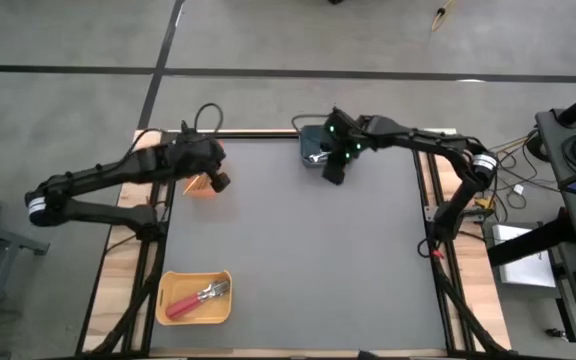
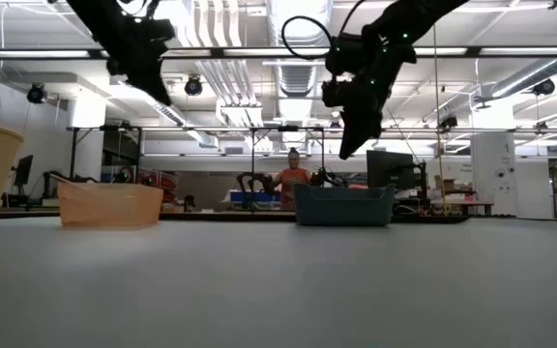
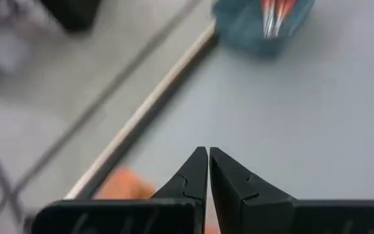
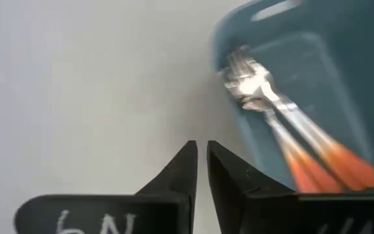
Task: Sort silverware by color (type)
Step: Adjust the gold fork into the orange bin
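Beside the blue-grey bin (image 4: 304,97), where orange-handled forks (image 4: 291,136) lie sorted, the right gripper (image 4: 200,159) hovers nearly closed and empty (likely just released one), left gripper (image 3: 208,166) shut.

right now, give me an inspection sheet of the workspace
surface: grey table, bare in the middle
job's things: orange-handled forks in the blue bin; red-handled forks in the yellow bin
clutter: orange bin at the far left corner
grippers: left gripper shut, empty, above the orange bin; right gripper nearly shut, empty, raised beside the blue bin
cables: loose wires off the table's right edge
surroundings: person in the workshop behind
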Motion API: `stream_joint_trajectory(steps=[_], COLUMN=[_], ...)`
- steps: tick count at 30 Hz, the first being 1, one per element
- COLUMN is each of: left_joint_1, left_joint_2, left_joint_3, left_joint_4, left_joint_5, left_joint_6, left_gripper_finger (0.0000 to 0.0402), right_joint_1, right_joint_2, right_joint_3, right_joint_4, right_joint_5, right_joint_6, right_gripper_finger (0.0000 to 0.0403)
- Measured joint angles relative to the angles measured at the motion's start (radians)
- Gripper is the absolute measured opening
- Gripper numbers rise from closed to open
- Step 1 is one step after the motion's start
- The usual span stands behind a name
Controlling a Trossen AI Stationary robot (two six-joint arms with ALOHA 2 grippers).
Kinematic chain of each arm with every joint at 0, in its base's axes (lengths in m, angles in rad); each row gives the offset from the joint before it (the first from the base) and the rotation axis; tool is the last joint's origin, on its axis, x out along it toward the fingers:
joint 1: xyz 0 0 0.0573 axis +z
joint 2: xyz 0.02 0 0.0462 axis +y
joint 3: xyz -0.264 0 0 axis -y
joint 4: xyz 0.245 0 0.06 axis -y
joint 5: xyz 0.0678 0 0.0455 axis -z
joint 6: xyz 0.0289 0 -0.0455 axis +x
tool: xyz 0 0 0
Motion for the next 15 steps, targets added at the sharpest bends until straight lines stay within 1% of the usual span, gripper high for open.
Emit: stream_joint_trajectory(steps=[2,4,6,9,13,15], left_joint_1=[0.020,0.045,0.073,0.127,0.225,0.277], left_joint_2=[0.043,0.084,0.120,0.164,0.219,0.250], left_joint_3=[0.058,0.103,0.136,0.160,0.162,0.162], left_joint_4=[-0.142,-0.277,-0.364,-0.453,-0.518,-0.545], left_joint_5=[0.024,0.074,0.129,0.215,0.346,0.367], left_joint_6=[-0.038,-0.051,-0.047,-0.014,0.034,0.046], left_gripper_finger=[0.0000,0.0000,0.0000,0.0000,0.0000,0.0000], right_joint_1=[0.027,0.051,0.070,0.091,0.113,0.122], right_joint_2=[-0.022,-0.048,-0.077,-0.127,-0.202,-0.238], right_joint_3=[-0.049,-0.108,-0.171,-0.262,-0.365,-0.405], right_joint_4=[0.031,0.088,0.149,0.275,0.411,0.468], right_joint_5=[-0.001,-0.001,-0.001,0.000,0.002,0.003], right_joint_6=[0.013,0.029,0.030,0.050,0.075,0.075], right_gripper_finger=[0.0021,0.0017,0.0014,0.0012,0.0013,0.0013])
